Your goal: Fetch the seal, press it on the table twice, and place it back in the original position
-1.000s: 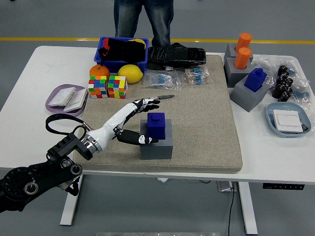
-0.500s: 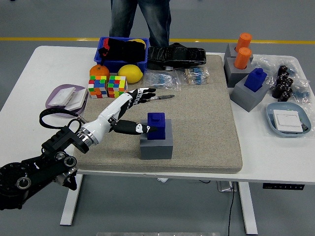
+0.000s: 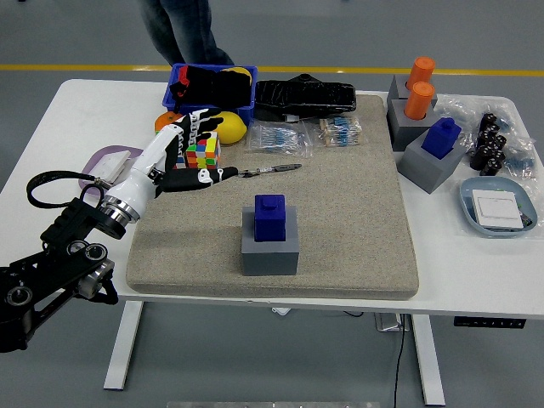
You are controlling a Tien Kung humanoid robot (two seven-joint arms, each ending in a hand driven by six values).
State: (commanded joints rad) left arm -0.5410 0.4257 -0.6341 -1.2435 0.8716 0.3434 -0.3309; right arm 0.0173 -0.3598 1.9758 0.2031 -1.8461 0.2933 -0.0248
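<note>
On the white counter (image 3: 68, 110) the tan mat (image 3: 357, 212) carries a grey block (image 3: 270, 253) near its front edge, and the blue seal (image 3: 270, 218) sits upright on top of that block. Judge the task from this: the seal is in its holder and nothing grips it, so you are at either the fetch step or the finish; the frame alone does not settle which. The left robot hand (image 3: 183, 157) hovers over the mat's rear-left corner, fingers spread wide and empty, in front of the colour cubes (image 3: 202, 150). The seal lies well apart from it, toward the counter's front and right. If fetching, bring the hand across and down to close around the seal's upper part.
</note>
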